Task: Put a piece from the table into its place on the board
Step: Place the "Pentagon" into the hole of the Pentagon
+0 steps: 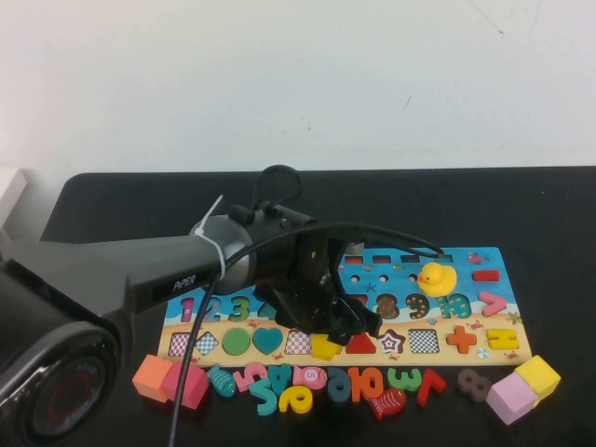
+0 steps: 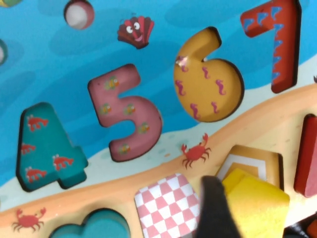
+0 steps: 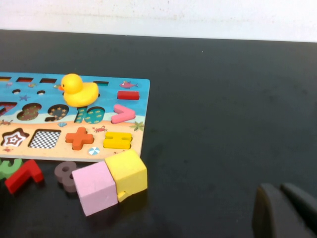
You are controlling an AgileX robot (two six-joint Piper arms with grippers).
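Note:
The yellow pentagon piece point(image 1: 325, 348) lies under my open left gripper point(image 1: 340, 328) at the board's point(image 1: 466, 259) near edge, between the checkered square slot and the red triangle. In the left wrist view the piece point(image 2: 258, 202) lies tilted, partly over its pentagon slot point(image 2: 250, 159), with a black finger point(image 2: 214, 210) against its side. The board point(image 2: 64, 59) fills that view with numbers 4 to 7. My right gripper point(image 3: 281, 210) is shut and empty, high over the bare black table point(image 3: 223, 99) to the right of the board point(image 3: 140, 101); it is outside the high view.
A yellow rubber duck point(image 1: 436, 277) sits on the board near the 9 and 10. Several loose numbers point(image 1: 354, 384) lie along the board's near edge. Pink and yellow cubes point(image 1: 524, 386) sit at the near right, orange and pink blocks point(image 1: 168, 380) at the near left.

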